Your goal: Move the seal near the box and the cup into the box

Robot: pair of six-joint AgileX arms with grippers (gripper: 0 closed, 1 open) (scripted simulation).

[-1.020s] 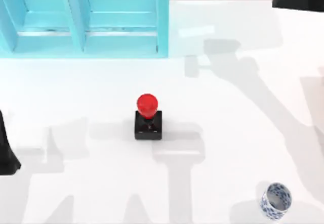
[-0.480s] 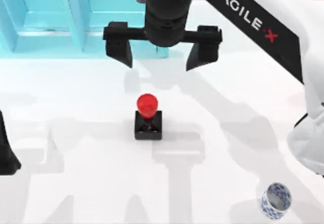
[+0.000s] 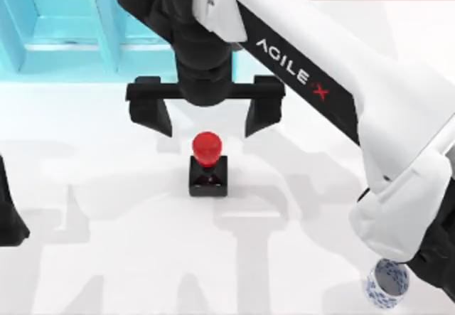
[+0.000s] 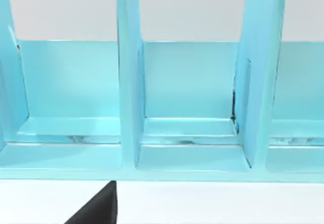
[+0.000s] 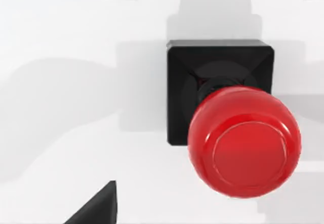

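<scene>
So the white table is taking up most of the top view, with shadows lying all over it. Next biggest is the light blue box, sitting along the far edge on the table's left side; it's split by upright dividers into open compartments, and the left wrist view is looking straight into them.

The right arm is reaching in diagonally from the right side, white shell with the AgileX lettering on it. The right gripper is hanging just on the box side of the seal, fingers spread wide apart and holding nothing, one black finger off to the left of the red knob and the other off to the right. It isn't touching the seal.

The left gripper is sitting parked at the table's left edge, and honestly I can't tell if its fingers are open or closed.

The seal is standing upright near the middle of the table, well apart from the box, black square base with the glossy red knob on top. The right wrist view is looking down onto it.

Smallest thing: the blue-and-white cup, lying at the near right corner, partly tucked under the right arm.
</scene>
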